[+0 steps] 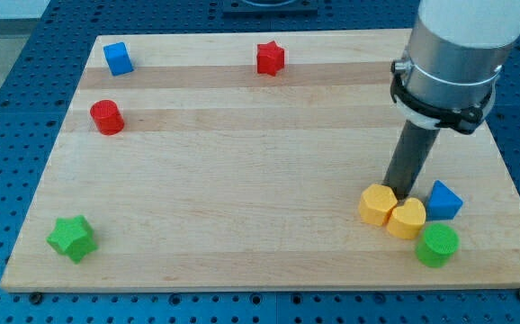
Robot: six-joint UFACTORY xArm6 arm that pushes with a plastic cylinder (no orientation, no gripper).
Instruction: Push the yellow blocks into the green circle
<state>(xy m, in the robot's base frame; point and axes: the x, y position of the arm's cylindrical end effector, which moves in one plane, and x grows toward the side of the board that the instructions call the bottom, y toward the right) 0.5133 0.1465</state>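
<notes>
A pale wooden worktop [242, 207] lies on a blue perforated base [26, 99]. My tip [402, 194], a plain rod with nothing to open or clamp, touches the yellow hexagonal block [377, 204] and the yellow heart block [407, 219] from behind, near the view's bottom right. The green round block [437, 245] sits just beside them, the blue triangular block [444, 201] alongside.

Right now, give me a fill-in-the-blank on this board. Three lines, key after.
1. My tip stands just above the two ____ blocks, the yellow hexagon and the yellow heart.
2. The green cylinder lies right below the blue ____.
3. The red star sits near the view's ____ edge.

Missing: yellow; triangle; top
</notes>
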